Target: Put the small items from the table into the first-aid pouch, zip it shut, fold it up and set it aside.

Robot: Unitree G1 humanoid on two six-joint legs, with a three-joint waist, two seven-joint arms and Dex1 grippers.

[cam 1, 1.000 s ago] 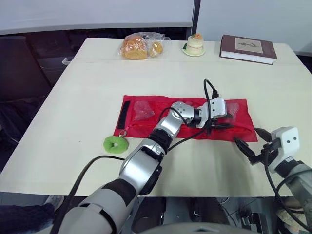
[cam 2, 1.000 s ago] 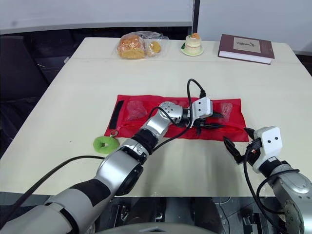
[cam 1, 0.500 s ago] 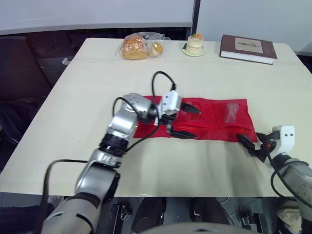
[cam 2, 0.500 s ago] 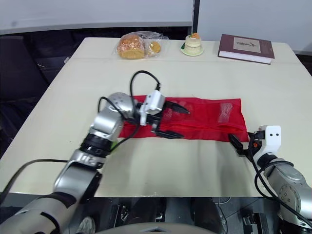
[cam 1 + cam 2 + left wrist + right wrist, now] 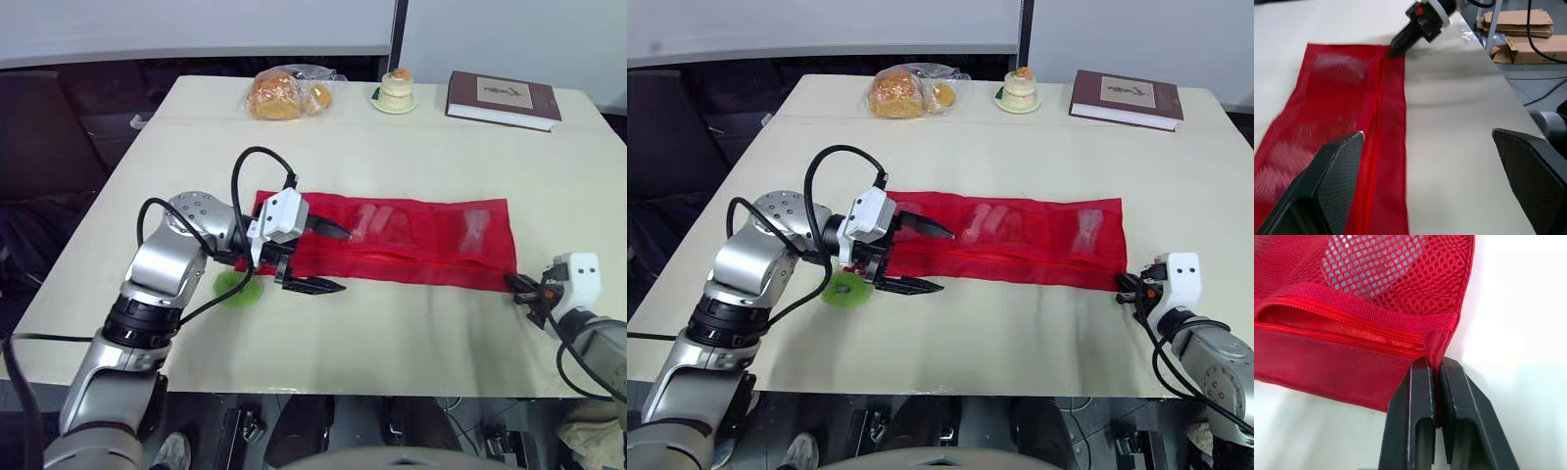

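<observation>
Up close, right fingers point(image 5: 1418, 421) pinch pouch point(image 5: 1352, 357) corner (left fingers point(image 5: 312, 286) splayed).

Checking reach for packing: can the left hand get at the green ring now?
Probably yes: the left hand is open, and the green ring lies just beside its wrist; it would need to draw back first.

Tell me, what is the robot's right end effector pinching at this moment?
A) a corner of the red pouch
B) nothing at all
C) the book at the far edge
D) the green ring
A: the right end effector is shut on an end corner of the red pouch.
</observation>
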